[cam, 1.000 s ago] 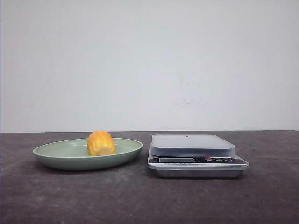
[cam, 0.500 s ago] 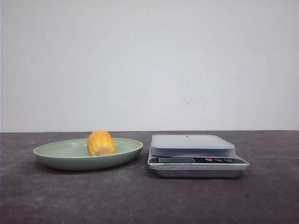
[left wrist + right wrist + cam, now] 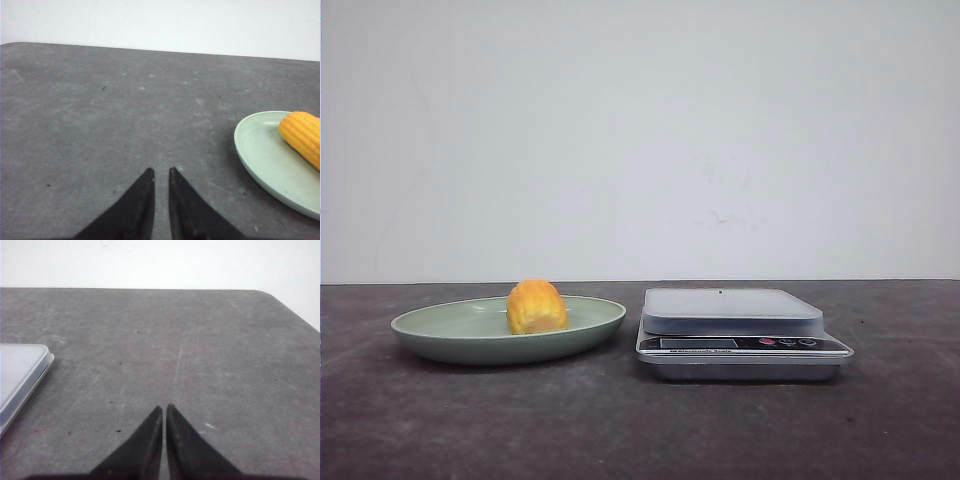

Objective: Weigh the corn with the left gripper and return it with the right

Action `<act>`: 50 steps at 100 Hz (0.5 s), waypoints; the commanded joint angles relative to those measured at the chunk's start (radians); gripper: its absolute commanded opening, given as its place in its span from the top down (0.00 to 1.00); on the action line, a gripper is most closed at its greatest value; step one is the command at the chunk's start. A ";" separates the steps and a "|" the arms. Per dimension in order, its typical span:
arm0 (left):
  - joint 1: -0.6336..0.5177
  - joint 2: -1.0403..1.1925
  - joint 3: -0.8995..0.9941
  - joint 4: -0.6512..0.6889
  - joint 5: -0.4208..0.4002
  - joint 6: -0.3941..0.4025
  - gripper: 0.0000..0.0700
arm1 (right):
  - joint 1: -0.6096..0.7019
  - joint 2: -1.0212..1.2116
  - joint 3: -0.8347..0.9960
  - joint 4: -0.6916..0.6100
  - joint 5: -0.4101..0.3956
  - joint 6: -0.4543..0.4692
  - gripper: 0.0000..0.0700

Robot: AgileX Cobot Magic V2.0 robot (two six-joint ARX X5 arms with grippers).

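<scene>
- The short, stubby yellow-orange corn [image 3: 536, 306] with ribbed kernel rows lies in the shallow pale green oval plate [image 3: 440, 335], a little toward the plate's right half in the front view; it sits where it did in both earlier front pictures.
- The plate stands on the dark grey, speckled desk [image 3: 620, 430], on its left half and toward the far edge by the white wall [image 3: 640, 130]; it has not shifted.
- The silver digital kitchen scale [image 3: 742, 345] with a flat pale grey weighing platform [image 3: 730, 305] stands just beside the plate on its right, apart from it, its display and buttons facing the front edge of the desk. Nothing lies on the platform, as before.
- The left gripper [image 3: 160, 172] has its two pointed black fingers brought close with only a narrow slit between the tips, pinching nothing; it hangs over bare desk, with the plate and corn off to one side, well apart from the tips.
- The right gripper [image 3: 163, 407] has its black fingers almost pressed together, holding nothing, over bare desk near the right edge, the corner of the scale well apart.
- Neither arm shows in the front view, now or earlier.
</scene>
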 commanded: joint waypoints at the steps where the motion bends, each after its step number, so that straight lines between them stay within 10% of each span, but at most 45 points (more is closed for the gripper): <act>1: -0.002 -0.002 -0.018 -0.006 0.002 0.006 1.00 | 0.005 -0.002 -0.005 0.022 0.001 0.011 0.99; 50: -0.002 -0.002 -0.018 -0.005 0.002 0.009 1.00 | 0.084 -0.002 -0.005 0.000 0.000 0.011 0.99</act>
